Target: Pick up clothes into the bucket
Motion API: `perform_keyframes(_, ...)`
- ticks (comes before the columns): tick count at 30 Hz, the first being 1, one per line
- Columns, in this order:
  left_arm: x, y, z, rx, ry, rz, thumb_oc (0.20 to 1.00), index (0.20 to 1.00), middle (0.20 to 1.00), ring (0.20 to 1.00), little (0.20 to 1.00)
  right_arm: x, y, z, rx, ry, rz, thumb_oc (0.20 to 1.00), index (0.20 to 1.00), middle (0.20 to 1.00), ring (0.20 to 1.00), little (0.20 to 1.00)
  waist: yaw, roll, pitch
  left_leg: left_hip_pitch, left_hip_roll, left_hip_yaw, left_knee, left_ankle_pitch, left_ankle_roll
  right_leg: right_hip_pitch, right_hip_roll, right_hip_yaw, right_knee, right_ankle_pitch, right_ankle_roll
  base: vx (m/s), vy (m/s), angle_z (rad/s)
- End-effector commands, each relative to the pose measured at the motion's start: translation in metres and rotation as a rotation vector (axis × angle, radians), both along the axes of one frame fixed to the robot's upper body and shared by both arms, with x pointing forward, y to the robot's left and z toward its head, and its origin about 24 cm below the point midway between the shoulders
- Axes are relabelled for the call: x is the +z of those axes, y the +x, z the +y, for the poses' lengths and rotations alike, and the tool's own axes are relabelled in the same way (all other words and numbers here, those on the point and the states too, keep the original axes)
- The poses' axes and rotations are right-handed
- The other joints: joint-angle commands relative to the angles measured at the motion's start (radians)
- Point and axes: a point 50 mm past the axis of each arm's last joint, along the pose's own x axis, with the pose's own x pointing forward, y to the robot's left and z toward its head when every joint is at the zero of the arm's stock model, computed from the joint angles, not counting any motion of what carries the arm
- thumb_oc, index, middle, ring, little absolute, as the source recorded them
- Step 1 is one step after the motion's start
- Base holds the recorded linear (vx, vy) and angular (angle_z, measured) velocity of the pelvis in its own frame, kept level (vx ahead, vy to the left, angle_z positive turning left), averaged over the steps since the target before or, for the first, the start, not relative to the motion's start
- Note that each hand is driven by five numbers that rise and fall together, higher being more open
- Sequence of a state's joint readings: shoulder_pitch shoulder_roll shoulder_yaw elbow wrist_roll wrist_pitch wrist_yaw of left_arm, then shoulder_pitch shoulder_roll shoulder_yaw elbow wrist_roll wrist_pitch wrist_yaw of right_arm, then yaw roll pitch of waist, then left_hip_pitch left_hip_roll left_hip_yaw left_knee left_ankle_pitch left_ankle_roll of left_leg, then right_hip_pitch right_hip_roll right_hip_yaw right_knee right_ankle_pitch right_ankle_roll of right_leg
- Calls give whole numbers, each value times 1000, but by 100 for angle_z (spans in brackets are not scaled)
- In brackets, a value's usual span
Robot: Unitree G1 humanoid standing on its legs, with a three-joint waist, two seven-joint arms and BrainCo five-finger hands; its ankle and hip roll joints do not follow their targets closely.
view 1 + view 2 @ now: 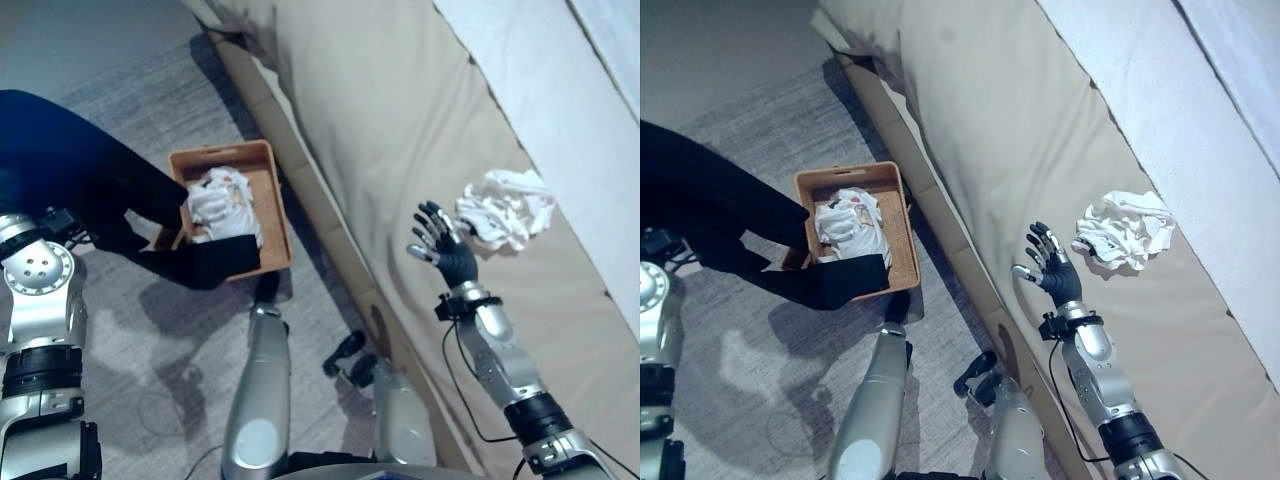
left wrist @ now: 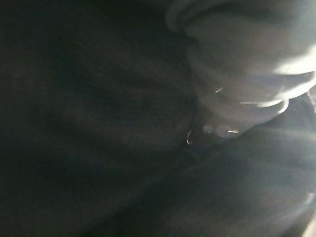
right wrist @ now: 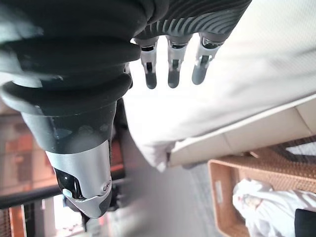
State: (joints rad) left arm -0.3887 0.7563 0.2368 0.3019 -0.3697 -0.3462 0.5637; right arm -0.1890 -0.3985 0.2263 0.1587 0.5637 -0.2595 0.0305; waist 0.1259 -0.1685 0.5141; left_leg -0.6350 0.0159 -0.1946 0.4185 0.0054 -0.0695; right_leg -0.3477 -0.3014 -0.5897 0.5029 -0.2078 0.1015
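We think the job is about half done. The brown woven basket (image 1: 277, 200) sits on the grey floor (image 1: 120, 90) right beside the big tan mattress (image 1: 400, 120), and white clothes with a bit of print (image 1: 225, 205) already lie inside it. A dark black cloth (image 1: 110, 200) hangs over the basket's near edge and is held up in the air by our left hand, so it is only partly in.

One thing is left up on the mattress: a crumpled white piece of clothing (image 1: 1125, 228).

Our right hand (image 1: 1052, 265) is held up just beside that white bundle, not touching it. Its fingers are spread out straight and it holds nothing (the right wrist view shows the fingers (image 3: 170, 69) straight too). The arm reaches forward over the mattress.

Our left arm goes under the black cloth. The left hand is gripping the cloth there.
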Motion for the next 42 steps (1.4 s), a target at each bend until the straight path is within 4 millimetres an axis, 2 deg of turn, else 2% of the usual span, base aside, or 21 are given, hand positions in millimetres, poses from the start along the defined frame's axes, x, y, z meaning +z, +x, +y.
perform_keyframes(1,36,2,-17,-140,-68,-281,200,200,200,200,200,25,1,3,16,2,-125,1000,1000,1000,1000,1000,-14,13,6,10,29,39,34,-73,19,-19,-49,98,-62,155,77,-57,28,-4)
perform_keyframes(7,30,14,-36,-275,-163,-325,200,200,200,200,200,25,6,9,11,19,-120,1000,1000,1000,1000,1000,-42,13,6,-71,35,53,86,-88,23,-115,-51,123,-27,155,74,-46,44,-7)
perform_keyframes(13,31,26,-67,-359,-118,-307,200,200,200,200,200,26,9,14,6,23,-122,1000,1000,1000,1000,1000,-65,16,6,-101,41,72,93,-93,30,-172,-60,148,-17,166,77,-23,48,-14)
perform_keyframes(18,30,30,-71,-365,-129,-300,200,200,200,200,200,30,10,13,5,17,-138,1000,1000,1000,1000,1000,-82,13,6,-129,42,83,132,-109,35,-210,-64,171,12,163,77,-16,37,-11)
perform_keyframes(20,19,32,-63,-324,-159,-259,200,200,200,200,200,32,8,11,6,17,-151,1000,1000,1000,1000,1000,-99,11,6,-156,41,87,203,-142,44,-247,-63,196,62,144,70,-12,54,-18)
perform_keyframes(24,6,30,-50,-265,-187,-219,200,200,200,200,200,36,7,6,-4,19,-167,1000,1000,1000,1000,1000,-112,12,6,-209,45,94,290,-174,49,-312,-63,226,133,119,65,-6,51,-15)
perform_keyframes(32,-9,29,-26,-134,-235,-154,200,200,200,200,200,51,3,-6,-40,17,-235,1000,1000,1000,1000,1000,-136,16,6,-354,46,99,439,-223,60,-483,-71,275,287,71,63,-17,42,-12)
perform_keyframes(42,-16,31,-4,85,-307,-105,200,200,200,200,200,58,2,-4,-52,32,-274,1000,1000,1000,1000,1000,-157,-7,-5,-459,49,89,485,-227,59,-587,-97,285,334,64,67,-2,-12,-2)
